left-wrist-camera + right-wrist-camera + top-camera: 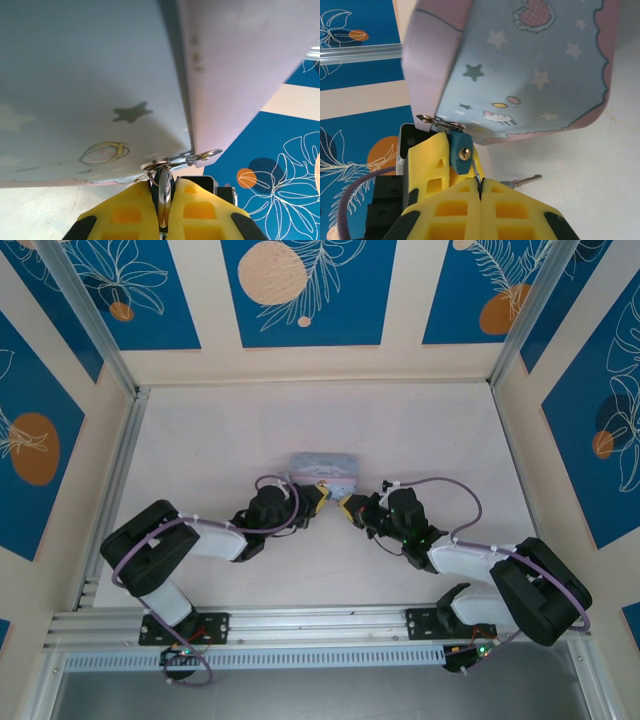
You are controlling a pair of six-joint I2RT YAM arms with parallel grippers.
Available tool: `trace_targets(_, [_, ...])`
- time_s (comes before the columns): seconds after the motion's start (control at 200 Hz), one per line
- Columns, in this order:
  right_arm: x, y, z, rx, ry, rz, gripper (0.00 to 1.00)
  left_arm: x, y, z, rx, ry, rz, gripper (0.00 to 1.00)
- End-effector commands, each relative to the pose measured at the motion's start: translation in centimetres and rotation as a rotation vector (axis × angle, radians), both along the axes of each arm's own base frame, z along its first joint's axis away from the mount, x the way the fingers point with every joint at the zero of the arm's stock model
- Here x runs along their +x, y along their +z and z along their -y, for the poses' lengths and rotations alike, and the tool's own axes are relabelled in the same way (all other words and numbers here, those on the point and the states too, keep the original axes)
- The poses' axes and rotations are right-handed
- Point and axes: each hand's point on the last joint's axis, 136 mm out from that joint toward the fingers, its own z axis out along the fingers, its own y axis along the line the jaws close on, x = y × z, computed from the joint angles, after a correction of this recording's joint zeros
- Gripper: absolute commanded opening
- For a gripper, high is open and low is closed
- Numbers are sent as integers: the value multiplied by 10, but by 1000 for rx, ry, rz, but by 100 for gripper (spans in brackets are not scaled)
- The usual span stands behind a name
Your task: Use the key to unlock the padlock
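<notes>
Padlock (459,154): small teal-blue metal body, low and left of centre in the right wrist view, with a round brass keyhole (465,154) on its visible face. Its top tucks under a silver hasp (437,121) on the lower left corner of the tin (530,75). In the left wrist view the padlock (163,197) is seen at bottom centre, its shiny silver shackle showing between the fingers.

Left pincer (164,185): yellow fingers closed on the padlock, one on each side. In the top view it (316,498) sits at the near edge of the tin (323,465), centre frame.

Right pincer (481,187): fingers pressed together at bottom centre, just below the padlock. A key's thin blade, seen edge-on, sticks up out of the seam between them. In the top view it (349,506) is just right of the left pincer, tip to tip.

Other key: silver, blurred, lying level and pointing right, just beside the right fingertip. Its head is hidden, so I cannot tell whether the held key joins it.

Tin: pale blue, pink-edged, printed with stars, a heart and a cupcake.

Counter (220,440): pale, plain.
</notes>
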Motion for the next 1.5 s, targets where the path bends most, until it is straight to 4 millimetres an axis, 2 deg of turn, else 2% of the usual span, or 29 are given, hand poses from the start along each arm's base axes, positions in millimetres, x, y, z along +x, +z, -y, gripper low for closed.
trace_targets(0.0, [9,17,-5,23,-17,42,0,1,8,3,-34,7,31,0])
trace_targets(0.375, [11,20,-8,23,-7,48,0,1,9,4,-41,7,32,0])
trace_targets(0.655, [5,9,2,-3,-32,29,0,1,10,4,-40,9,30,0])
trace_targets(1.1, [5,0,5,-34,-44,-1,0,1,12,4,-41,10,32,0])
trace_targets(1.495, [13,4,-5,-32,-26,5,0,1,13,4,-45,6,33,0])
